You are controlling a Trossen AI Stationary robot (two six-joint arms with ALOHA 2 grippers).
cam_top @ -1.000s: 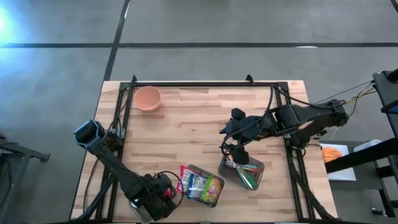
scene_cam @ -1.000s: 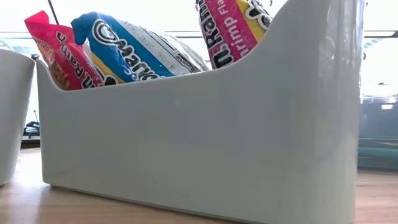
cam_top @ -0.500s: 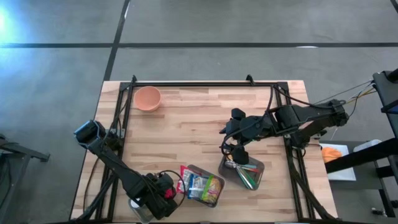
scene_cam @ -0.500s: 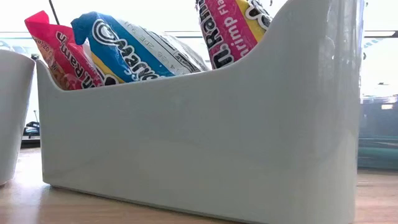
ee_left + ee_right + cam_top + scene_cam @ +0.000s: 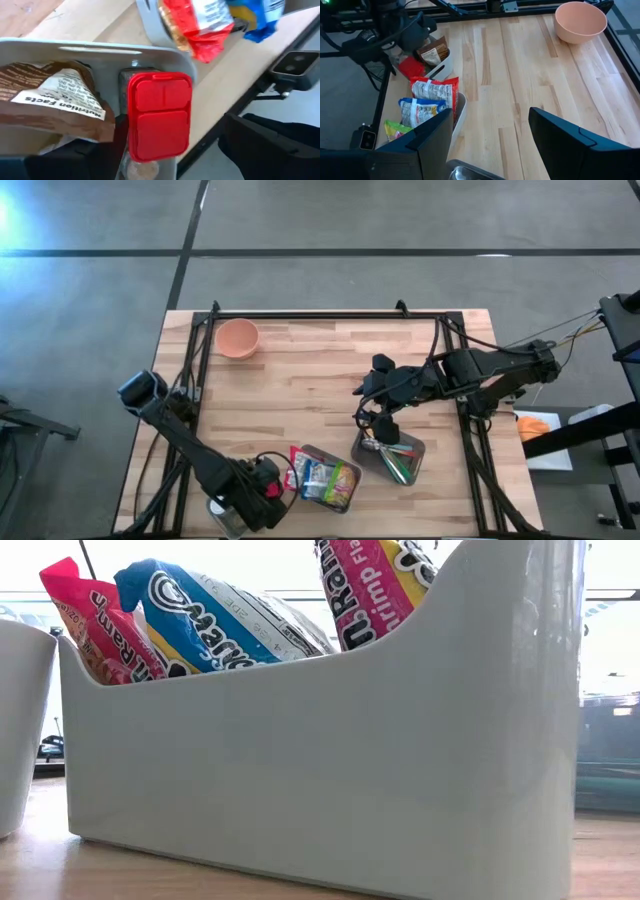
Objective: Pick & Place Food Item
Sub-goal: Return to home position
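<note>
Left claw (image 5: 262, 490), spread and empty, hangs over red seasoning (image 5: 160, 117) in gray bin (image 5: 100, 48) at front-left corner of counter (image 5: 320, 370); right claw (image 5: 385, 430) likewise spread.

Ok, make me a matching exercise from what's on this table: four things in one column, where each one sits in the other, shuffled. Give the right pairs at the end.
Things
1. bowl
2. red-lidded jar
3. spoons
4. noodle packets

Places
A. in the dark bin under the right gripper
B. in the pale bin between the other two bins
C. alone on bare wood, away from every bin
D. beside a brown packet in the grey bin by the left gripper

Pairs: 1-C, 2-D, 3-A, 4-B
</note>
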